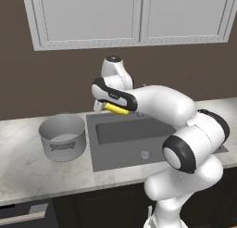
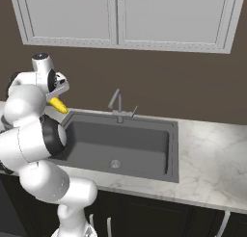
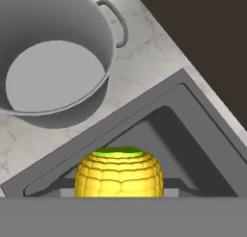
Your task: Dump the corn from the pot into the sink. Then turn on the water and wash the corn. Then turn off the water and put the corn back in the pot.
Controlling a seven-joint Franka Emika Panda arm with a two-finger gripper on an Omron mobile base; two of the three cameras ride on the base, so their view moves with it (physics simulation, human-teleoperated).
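The counter [image 1: 23, 169] carries the sink [image 2: 159, 149]; the right base view shows its faucet [image 2: 118, 106], hidden behind the arm in the left one. The pot [image 1: 62, 136] stands beside the sink. The pincer [image 1: 107, 106] pinches the corn [image 3: 119, 176] above the sink's corner.

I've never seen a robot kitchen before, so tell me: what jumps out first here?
The bright yellow corn cob stands out, gripped in the white arm's end effector above the left edge of the dark grey sink. Just left of the sink, an empty grey stockpot sits on the marble counter.
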